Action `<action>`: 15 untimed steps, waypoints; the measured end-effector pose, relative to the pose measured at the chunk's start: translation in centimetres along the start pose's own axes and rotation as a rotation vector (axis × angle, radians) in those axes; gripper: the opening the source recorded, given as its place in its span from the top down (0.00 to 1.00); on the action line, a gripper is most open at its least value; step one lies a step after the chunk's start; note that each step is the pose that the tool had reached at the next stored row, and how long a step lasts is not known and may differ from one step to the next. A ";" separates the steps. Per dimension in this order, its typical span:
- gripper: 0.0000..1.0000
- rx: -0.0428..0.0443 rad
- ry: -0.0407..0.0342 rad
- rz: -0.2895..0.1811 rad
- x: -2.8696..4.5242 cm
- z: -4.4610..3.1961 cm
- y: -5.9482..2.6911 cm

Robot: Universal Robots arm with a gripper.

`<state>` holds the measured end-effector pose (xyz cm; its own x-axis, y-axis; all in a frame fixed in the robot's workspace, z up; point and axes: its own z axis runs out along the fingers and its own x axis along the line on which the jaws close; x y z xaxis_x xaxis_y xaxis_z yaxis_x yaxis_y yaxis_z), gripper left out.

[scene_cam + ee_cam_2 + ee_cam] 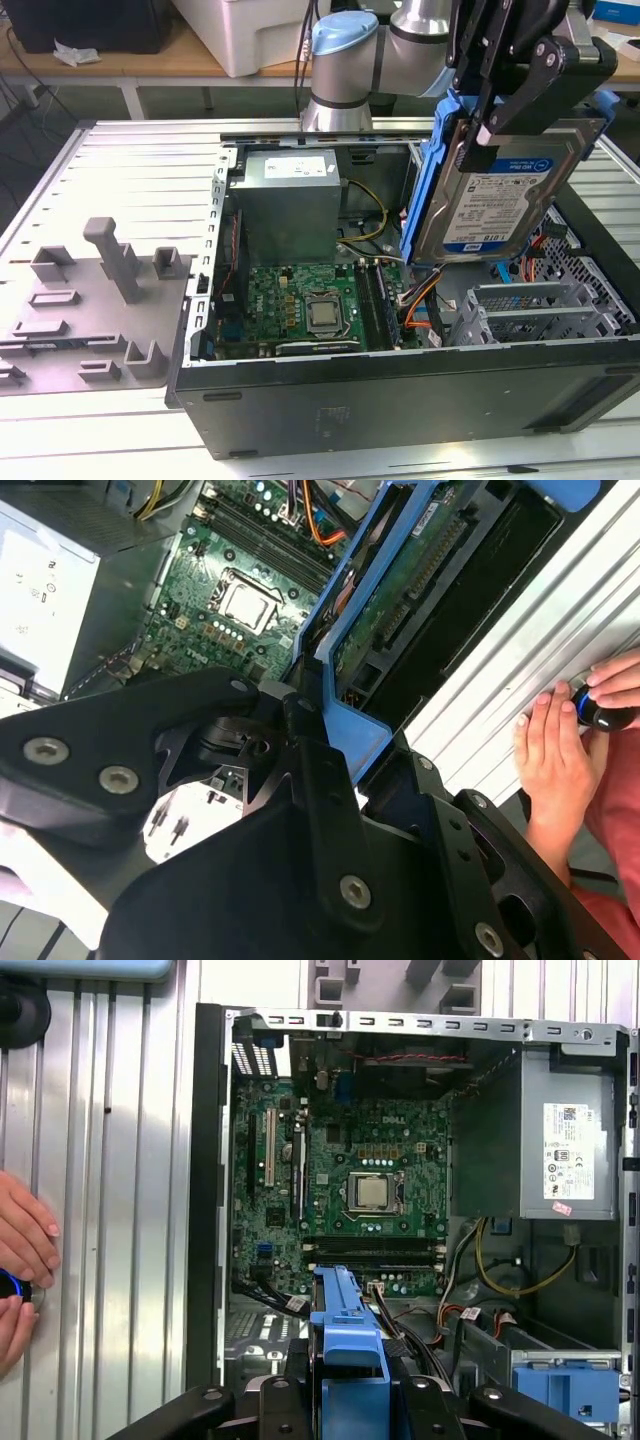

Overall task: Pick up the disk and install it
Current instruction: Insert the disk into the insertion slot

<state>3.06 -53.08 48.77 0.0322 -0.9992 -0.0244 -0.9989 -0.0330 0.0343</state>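
Note:
The disk (pixel 505 195), a silver-grey drive with a white-and-blue label in a blue caddy (pixel 425 190), hangs tilted on edge above the open computer case (pixel 400 400), at the exterior view's right. My gripper (pixel 500 120) is shut on its upper end, one black finger (pixel 482 125) lying across the label. In the second wrist view the disk's green circuit-board underside (pixel 420 590) faces the camera, framed by the blue caddy (pixel 335 670). The caddy's edge (pixel 345 1330) stands between the black gripper links in the first wrist view. Below the disk sits a grey metal drive cage (pixel 530 310).
Inside the case are a grey power supply box (pixel 285 195), a green motherboard (pixel 310 300), loose cables (pixel 420 295) and a bare blue bracket (pixel 560 1385). A grey moulded fixture (pixel 100 290) lies at the exterior view's left. A person's hand (pixel 555 760) rests on the ribbed table beside the case.

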 end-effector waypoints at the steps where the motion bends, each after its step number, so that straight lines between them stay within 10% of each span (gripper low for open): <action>1: 0.63 0.0000 0.0001 0.000 0.03 -0.01 -0.10; 15: 0.63 0.0001 0.0003 0.001 0.58 -0.14 -3.82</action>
<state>6.90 -53.53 48.77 0.0310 -0.9992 -0.0241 -0.9989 -0.0319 0.0342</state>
